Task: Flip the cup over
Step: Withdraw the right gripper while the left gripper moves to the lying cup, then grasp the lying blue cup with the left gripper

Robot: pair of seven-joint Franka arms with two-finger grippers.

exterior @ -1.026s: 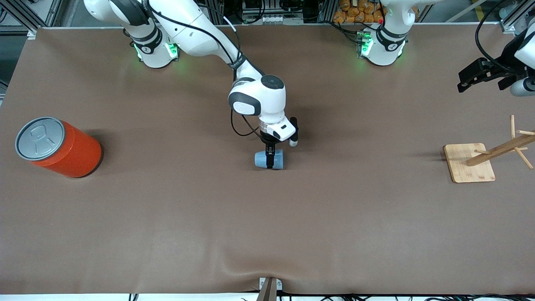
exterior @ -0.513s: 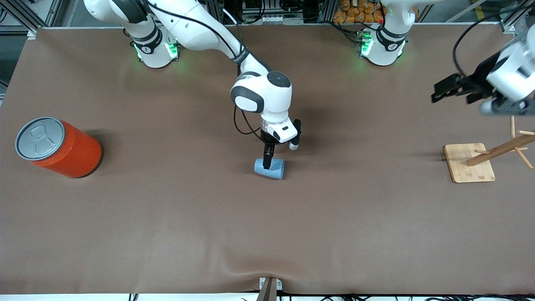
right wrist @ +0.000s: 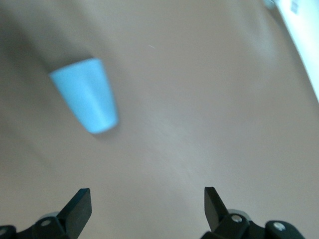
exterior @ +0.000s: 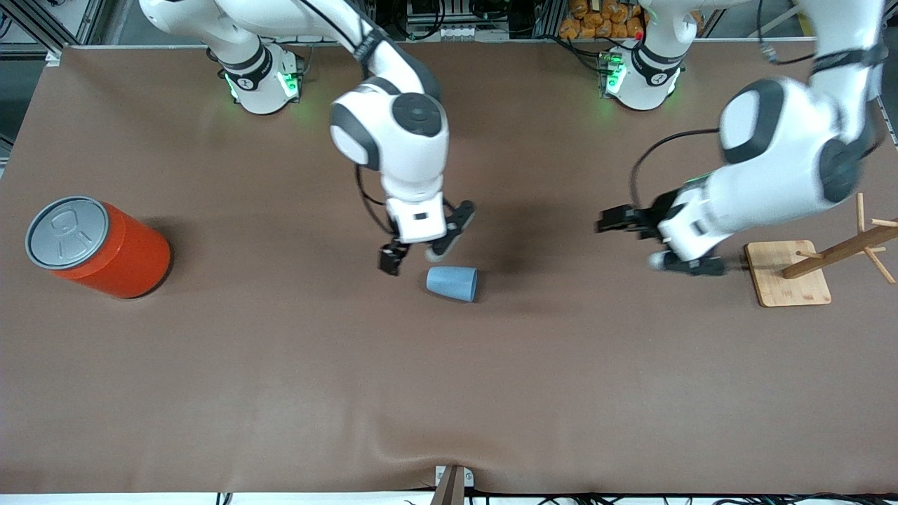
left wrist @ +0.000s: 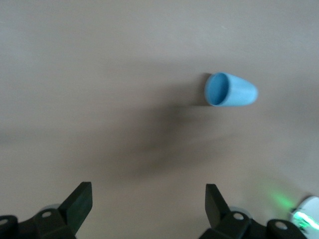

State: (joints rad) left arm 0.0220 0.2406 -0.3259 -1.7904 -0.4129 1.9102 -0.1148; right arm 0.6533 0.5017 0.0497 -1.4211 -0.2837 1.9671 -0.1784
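The small light-blue cup (exterior: pixel 452 283) lies on its side on the brown table, near the middle. My right gripper (exterior: pixel 407 254) is open and empty, up in the air beside the cup toward the right arm's end. In the right wrist view the cup (right wrist: pixel 87 102) lies apart from the open gripper (right wrist: pixel 147 201). My left gripper (exterior: pixel 609 223) is open and empty, high over the table between the cup and the wooden rack. In the left wrist view the cup (left wrist: pixel 230 89) shows its darker blue mouth toward the open gripper (left wrist: pixel 148 199).
A large orange can (exterior: pixel 98 245) with a grey pull-tab lid stands at the right arm's end. A wooden peg rack (exterior: pixel 789 273) stands at the left arm's end, close to the left arm's wrist.
My right gripper set the cup down on its side, let go, opened and rose away. My left arm swung in from the table's end toward the cup.
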